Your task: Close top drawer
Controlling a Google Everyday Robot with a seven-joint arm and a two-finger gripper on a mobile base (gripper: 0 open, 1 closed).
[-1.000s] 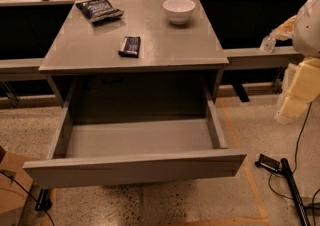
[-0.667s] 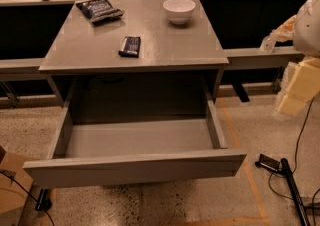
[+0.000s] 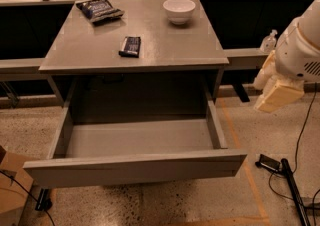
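The top drawer (image 3: 135, 166) is a wide matte grey drawer pulled far out from under the grey tabletop (image 3: 95, 50). Its flat, handle-less front faces me low in the view, and its shallow grey interior (image 3: 140, 137) holds nothing. My gripper (image 3: 272, 87), cream-coloured on a white arm (image 3: 300, 45), hangs at the right of the view. It is beside the table's right side, above the floor, and apart from the drawer.
On the tabletop lie a white bowl (image 3: 179, 10), a dark snack bag (image 3: 99, 9) and a small dark bar (image 3: 130, 46). A cardboard box (image 3: 12, 190) sits at the lower left. Black cables and a device (image 3: 280, 170) lie on the floor at the right.
My gripper and arm have moved a little to the left, toward the table. The drawer has not moved.
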